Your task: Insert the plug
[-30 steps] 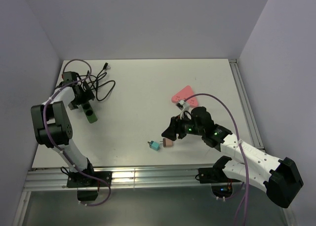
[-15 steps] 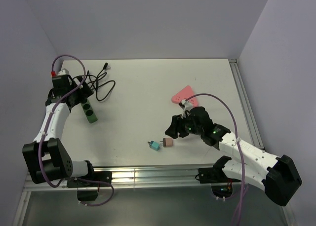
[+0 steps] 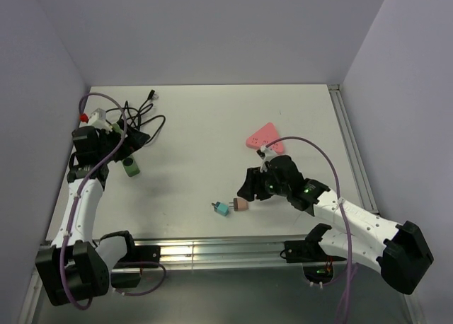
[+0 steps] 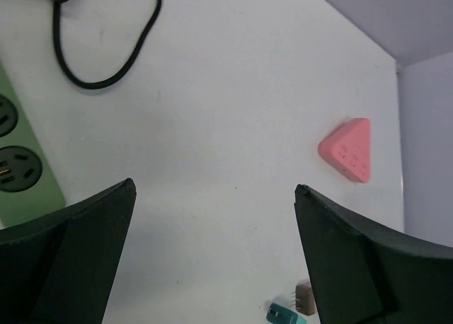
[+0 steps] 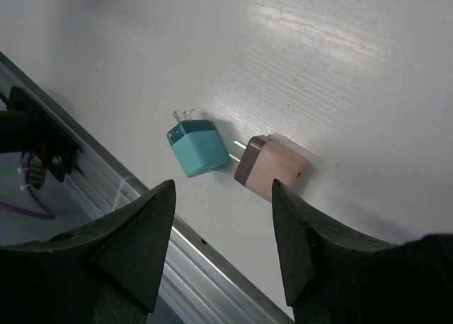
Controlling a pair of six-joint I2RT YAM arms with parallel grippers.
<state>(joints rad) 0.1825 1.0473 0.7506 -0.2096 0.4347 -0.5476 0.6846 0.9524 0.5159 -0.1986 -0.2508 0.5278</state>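
Observation:
A teal plug [image 3: 224,209] and a pink plug with a brown face [image 3: 241,204] lie side by side near the table's front edge. My right gripper [image 3: 248,190] hovers open just above them. In the right wrist view the teal plug [image 5: 198,147] and the pink plug [image 5: 272,170] lie just ahead of the open, empty right gripper [image 5: 223,184]. A green power strip [image 3: 130,167] lies at the left, partly hidden under my left gripper [image 3: 127,148]. The left gripper [image 4: 214,189] is open and empty, with the strip's sockets [image 4: 18,161] at its left.
A pink triangular adapter [image 3: 263,136] lies right of centre and also shows in the left wrist view [image 4: 349,148]. A black cable [image 3: 145,119] coils at the back left. A metal rail [image 3: 212,252] runs along the front edge.
My left arm has swung its wrist forward and up from the power strip, so its camera faces across the table. The right gripper has barely moved.

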